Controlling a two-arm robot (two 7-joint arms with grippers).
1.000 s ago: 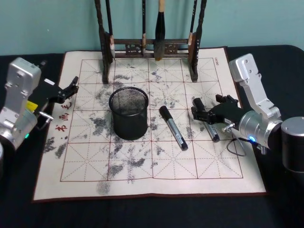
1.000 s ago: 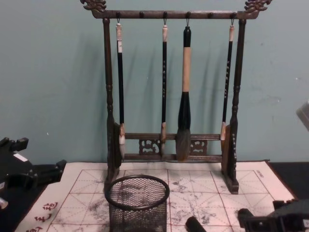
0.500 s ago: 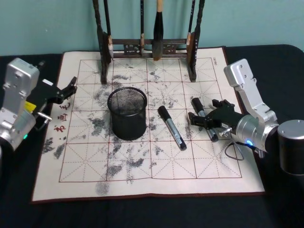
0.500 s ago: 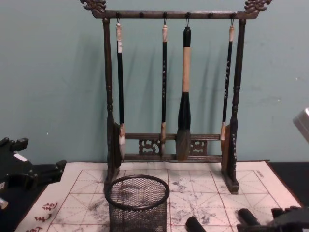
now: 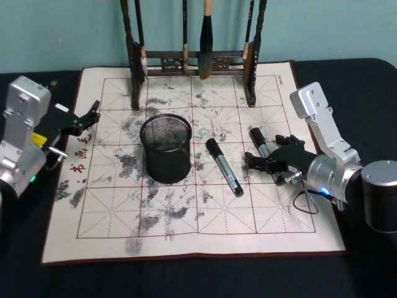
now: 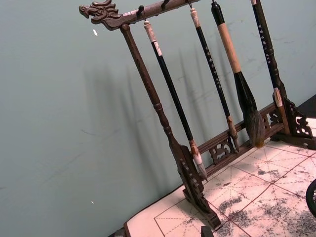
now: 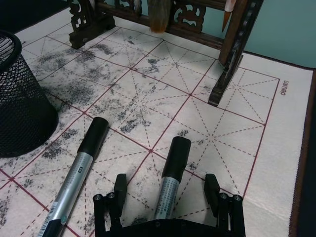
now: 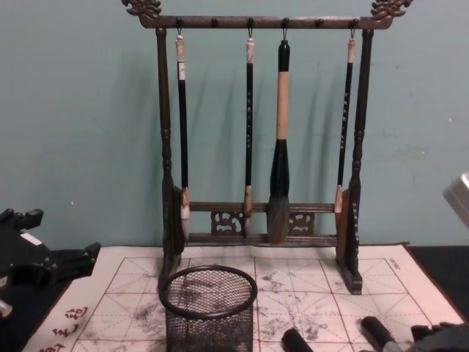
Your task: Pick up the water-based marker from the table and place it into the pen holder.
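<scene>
Two black-capped, silver-barrelled water-based markers lie on the ink-stained practice mat. One marker [image 5: 224,167] [image 7: 79,168] lies just right of the pen holder [image 5: 165,147] [image 7: 19,113] [image 8: 209,312], a black mesh cup standing upright. The other marker [image 5: 259,141] [image 7: 175,153] [image 8: 375,330] lies farther right. My right gripper [image 5: 265,153] [image 7: 166,186] is open and low over the mat, one finger on each side of this marker's barrel, not closed on it. My left gripper [image 5: 93,113] [image 8: 73,260] is parked, open, at the mat's left edge.
A tall dark wooden rack [image 5: 195,49] [image 8: 264,147] hung with calligraphy brushes stands at the back of the mat [image 5: 198,230]. Its right foot [image 7: 224,84] is a short way beyond the right gripper. Black cloth surrounds the mat.
My right gripper has sunk lower and slid back along the right-hand marker, uncovering its cap. Markers, pen holder and left arm have stayed put.
</scene>
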